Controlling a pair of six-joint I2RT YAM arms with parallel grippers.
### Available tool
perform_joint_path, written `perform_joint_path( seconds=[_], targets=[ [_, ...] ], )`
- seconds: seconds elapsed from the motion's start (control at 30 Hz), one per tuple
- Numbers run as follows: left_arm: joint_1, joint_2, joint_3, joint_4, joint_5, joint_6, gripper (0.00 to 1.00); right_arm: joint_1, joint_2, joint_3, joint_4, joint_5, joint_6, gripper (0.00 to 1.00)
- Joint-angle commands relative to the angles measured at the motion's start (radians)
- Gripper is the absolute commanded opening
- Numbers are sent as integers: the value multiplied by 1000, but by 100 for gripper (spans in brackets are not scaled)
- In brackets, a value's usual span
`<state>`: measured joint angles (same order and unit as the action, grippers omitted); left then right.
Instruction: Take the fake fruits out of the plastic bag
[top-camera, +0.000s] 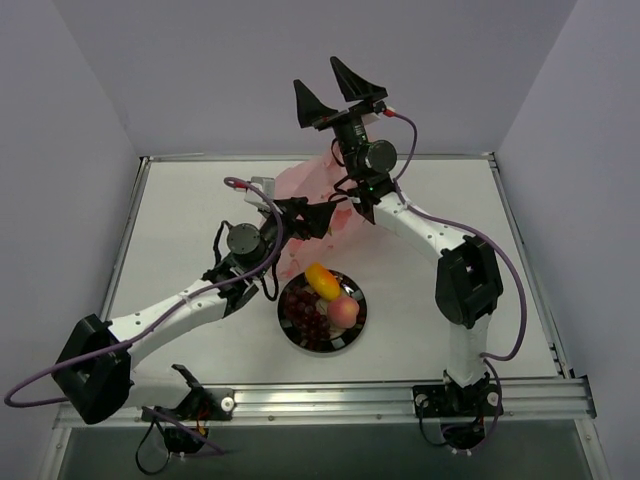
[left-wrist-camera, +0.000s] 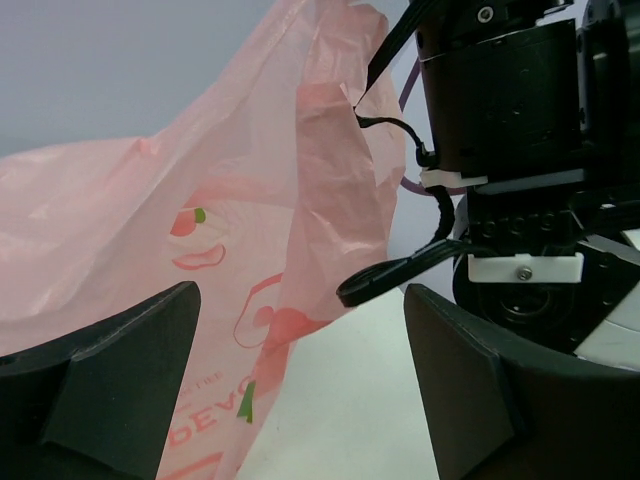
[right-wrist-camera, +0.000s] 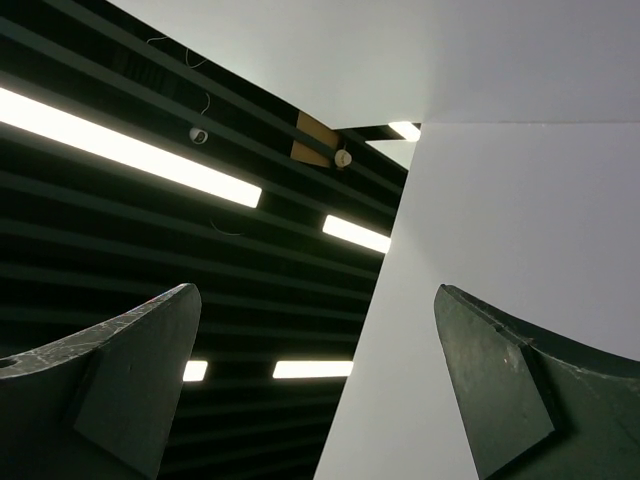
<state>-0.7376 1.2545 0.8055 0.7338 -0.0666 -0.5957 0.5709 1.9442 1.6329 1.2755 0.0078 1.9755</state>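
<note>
The three fake fruits lie in a round black-rimmed dish (top-camera: 291, 326) at the table's front middle: the yellow-orange mango (top-camera: 320, 280), the pink-orange peach (top-camera: 343, 313) and the dark grape bunch (top-camera: 307, 312). The pink plastic bag (top-camera: 308, 186) stands crumpled behind the dish, partly hidden by both arms; in the left wrist view it (left-wrist-camera: 230, 230) fills the left half and rises next to the right arm. My left gripper (top-camera: 322, 217) (left-wrist-camera: 300, 400) is open and empty just in front of the bag. My right gripper (top-camera: 331, 88) (right-wrist-camera: 315, 390) is open and empty, raised and pointing at the ceiling.
The right arm's wrist and black cable (left-wrist-camera: 500, 150) stand close to the right of my left gripper. The table's raised edges (top-camera: 520, 240) run along the sides. Grey walls close the back and sides.
</note>
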Motion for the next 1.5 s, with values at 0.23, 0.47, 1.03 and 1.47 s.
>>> perform_joint_path(
  seconds=[0.23, 0.47, 1.03, 1.47],
  targets=[
    [29, 160, 182, 88, 67, 5, 78, 4, -60, 18, 229, -52, 63, 98],
    [55, 250, 290, 110, 123, -16, 52, -2, -54, 18, 266, -94, 92, 98],
    [37, 210, 159, 191, 223, -64, 2, -34, 74, 231, 283, -164, 132, 96],
    [32, 284, 251, 73, 168, 22, 2, -57, 137, 401, 233, -301, 123, 97]
  ],
)
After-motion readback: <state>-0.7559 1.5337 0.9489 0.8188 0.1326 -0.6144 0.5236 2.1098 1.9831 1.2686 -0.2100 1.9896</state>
